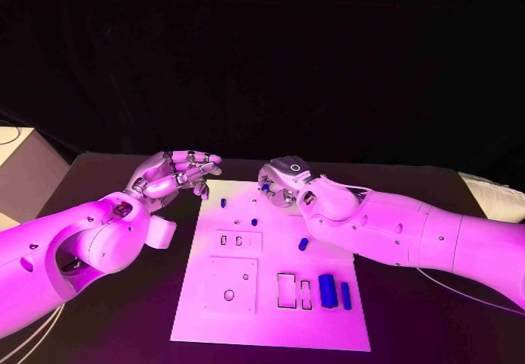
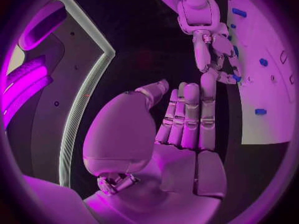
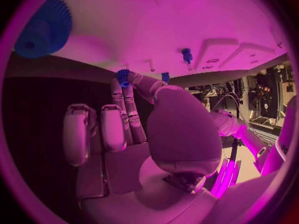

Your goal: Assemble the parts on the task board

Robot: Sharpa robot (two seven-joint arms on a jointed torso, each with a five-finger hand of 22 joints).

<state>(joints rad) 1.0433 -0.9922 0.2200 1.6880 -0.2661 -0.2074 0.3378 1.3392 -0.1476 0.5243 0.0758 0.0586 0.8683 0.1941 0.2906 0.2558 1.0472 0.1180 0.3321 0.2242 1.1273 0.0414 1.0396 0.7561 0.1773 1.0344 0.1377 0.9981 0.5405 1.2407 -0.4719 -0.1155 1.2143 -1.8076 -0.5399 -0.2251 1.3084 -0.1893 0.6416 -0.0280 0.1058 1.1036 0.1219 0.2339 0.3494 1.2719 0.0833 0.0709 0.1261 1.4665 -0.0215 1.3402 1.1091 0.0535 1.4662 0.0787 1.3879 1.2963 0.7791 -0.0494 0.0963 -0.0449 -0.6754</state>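
Black tabletop [image 1: 109,318] carries the white task board [image 1: 274,303], which lies between the two arms with its long side running away from the robot.

Right hand [image 1: 287,182]: positioned over the far edge of the board, fingers pointing down. The right wrist view shows a small blue gear [image 3: 122,77] at the fingertips, apparently pinched between thumb and a finger; the outer two fingers are curled in. Judgement: the hand holds the gear low over the board so that it can be seated on a post or hole directly beneath the fingertips. Just beyond those fingertips stand a blue peg [image 3: 186,55] and a second small blue part [image 3: 165,76], both upright in the board. A larger blue gear [image 3: 42,29] is seen further along the board surface in the same view.

Left hand [image 1: 175,176]: held just off the board's far left corner, clear of the parts. The left wrist view shows its fingers [image 2: 190,114] straight, side by side and holding nothing. Judgement: it is parked to the side to leave the working zone free for the right hand.

Remaining parts: two long blue bars [image 1: 334,290] lie near the right forearm, beside rectangular recesses [image 1: 293,290] that appear intended to receive them. A short blue piece [image 1: 303,243] lies under the right wrist. Assembly appears to be at an early stage.
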